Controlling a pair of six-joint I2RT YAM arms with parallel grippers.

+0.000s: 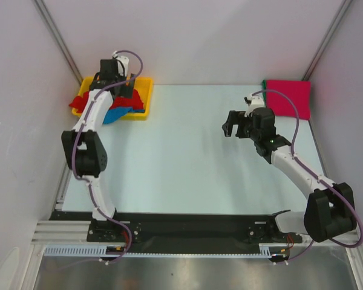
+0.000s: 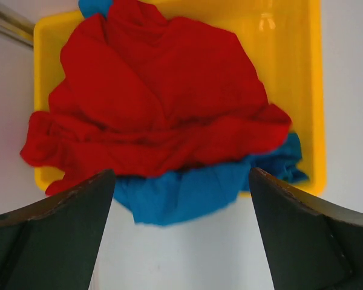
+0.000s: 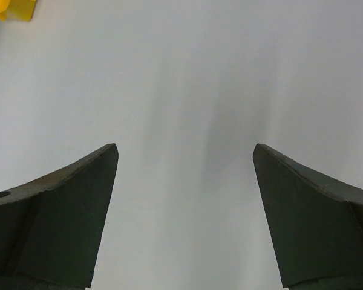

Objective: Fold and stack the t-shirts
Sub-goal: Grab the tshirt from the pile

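1. A pale table fills the overhead view, with 2 white and black robot arms bolted at its near edge.
2. The left arm reaches to the far left corner. The right arm bends toward the middle right of the table.
3. A yellow tray sits at the far left corner, under the left arm's wrist.
4. A magenta-pink shirt lies folded flat at the far right corner, well apart from the tray.
5. A red shirt is crumpled in a heap in the tray and spills over the tray's rim.
6. A blue shirt is bunched beneath the red shirt (part of it hangs over the rim onto the table).
7. A green edge of another shirt shows along the left side of the magenta-pink shirt, under it.
8. The left gripper hangs above the heap. Its 2 dark fingers are spread wide, 1 on each side of the red and blue cloth, and grip nothing.
9. The right gripper is over bare table, near the magenta-pink shirt but not touching it. Its fingers are also spread wide and empty.
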